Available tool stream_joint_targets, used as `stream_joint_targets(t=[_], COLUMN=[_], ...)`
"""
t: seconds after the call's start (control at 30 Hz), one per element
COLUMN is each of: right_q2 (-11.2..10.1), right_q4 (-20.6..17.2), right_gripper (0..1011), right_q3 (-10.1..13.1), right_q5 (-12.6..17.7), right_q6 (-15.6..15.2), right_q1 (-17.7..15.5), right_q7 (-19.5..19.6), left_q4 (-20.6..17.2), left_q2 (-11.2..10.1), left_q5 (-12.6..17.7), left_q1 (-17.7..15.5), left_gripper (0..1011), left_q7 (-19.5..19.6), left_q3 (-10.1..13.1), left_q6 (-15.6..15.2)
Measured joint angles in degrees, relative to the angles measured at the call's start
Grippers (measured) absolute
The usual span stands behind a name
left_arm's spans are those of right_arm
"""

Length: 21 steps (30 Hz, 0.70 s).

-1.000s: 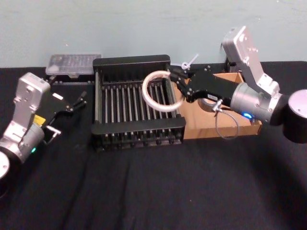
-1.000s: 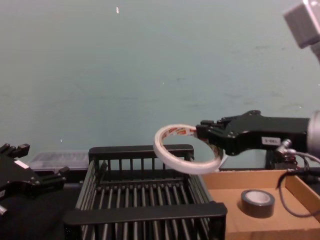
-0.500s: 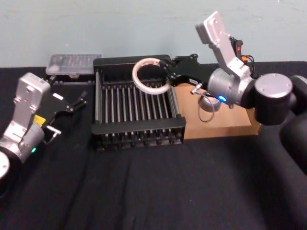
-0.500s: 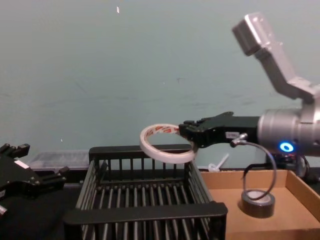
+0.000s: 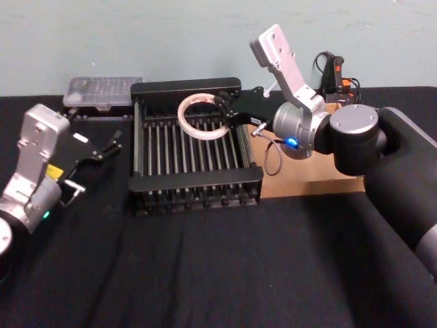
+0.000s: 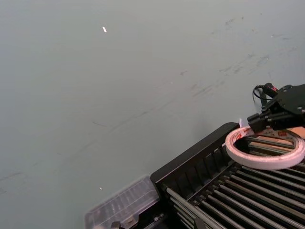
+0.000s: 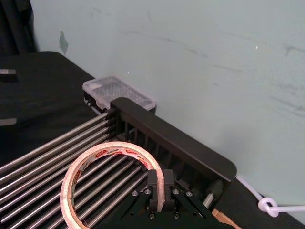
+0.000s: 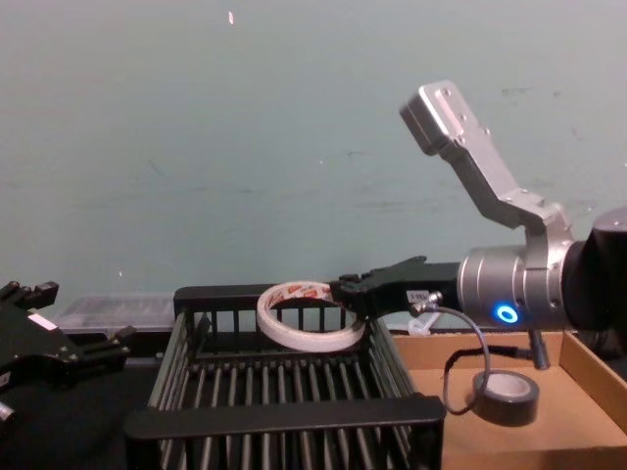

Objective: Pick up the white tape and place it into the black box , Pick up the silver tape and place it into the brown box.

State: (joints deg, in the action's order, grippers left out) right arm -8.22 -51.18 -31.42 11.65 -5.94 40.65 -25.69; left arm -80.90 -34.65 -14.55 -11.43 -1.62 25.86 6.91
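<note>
Black tabletop, two boxes, two tapes, right end effector (image 5: 223, 108) gripping white tape (image 5: 203, 117)

Head camera looks down from above onto the black box (image 5: 194, 152); chest camera sits low, facing across it toward the wall. Both wrist cameras close in on that same box.

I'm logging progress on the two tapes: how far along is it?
Done: the silver tape lies in the brown box. In hand: the right gripper holds the white tape above the black box, unreleased. Left: dropping it. The left gripper sits idle beside the crate.
</note>
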Motion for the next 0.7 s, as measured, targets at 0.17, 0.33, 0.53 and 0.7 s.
stream_joint_targets(t=[0.17,0.33,0.53,0.7], right_q2=[0.43,0.43,0.4,0.38], right_q4=[0.65,0.67,0.64,0.61], right_gripper=[87,87,99,210], right_q3=[0.09,0.1,0.1,0.09], right_q5=[-0.82,-0.91,-0.8,-0.73], right_q6=[-0.19,-0.23,-0.21,-0.19], right_q1=[0.04,0.04,0.04,0.02], right_q7=[-0.35,-0.43,-0.45,-0.45], left_q4=[0.0,0.0,0.0,0.0], left_q2=[0.0,0.0,0.0,0.0], left_q5=[0.0,0.0,0.0,0.0], left_q1=[0.0,0.0,0.0,0.0], left_gripper=[1001,1001,1001,1001], left_q7=[0.0,0.0,0.0,0.0], left_q3=[0.0,0.0,0.0,0.0], left_q6=[0.0,0.0,0.0,0.0])
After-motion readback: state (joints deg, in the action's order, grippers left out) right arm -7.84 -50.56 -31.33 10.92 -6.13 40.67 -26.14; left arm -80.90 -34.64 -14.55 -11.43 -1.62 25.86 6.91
